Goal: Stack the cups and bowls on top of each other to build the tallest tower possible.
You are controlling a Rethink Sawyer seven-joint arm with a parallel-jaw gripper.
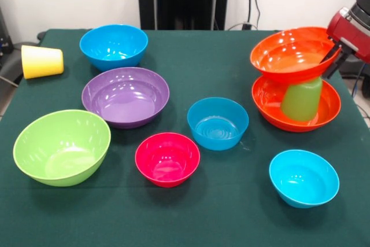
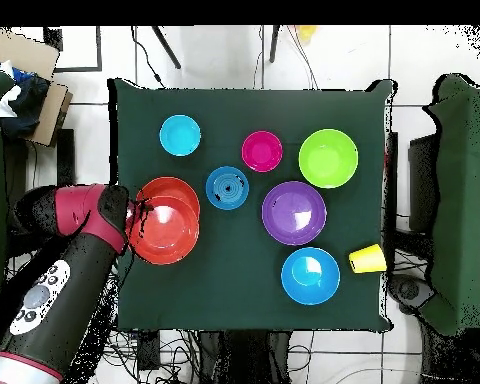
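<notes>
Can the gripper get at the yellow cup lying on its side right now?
Probably not yet: the gripper is at the top orange bowl on the green cup, across the table from the yellow cup. Nothing blocks the cup.

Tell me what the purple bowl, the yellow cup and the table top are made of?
The purple bowl looks like glossy plastic: bright highlights shine on its smooth inside. The yellow cup, lying on its side, seems plastic too, with a softer sheen. The table looks covered in dark green cloth, matte and without reflections, perhaps felt.
</notes>
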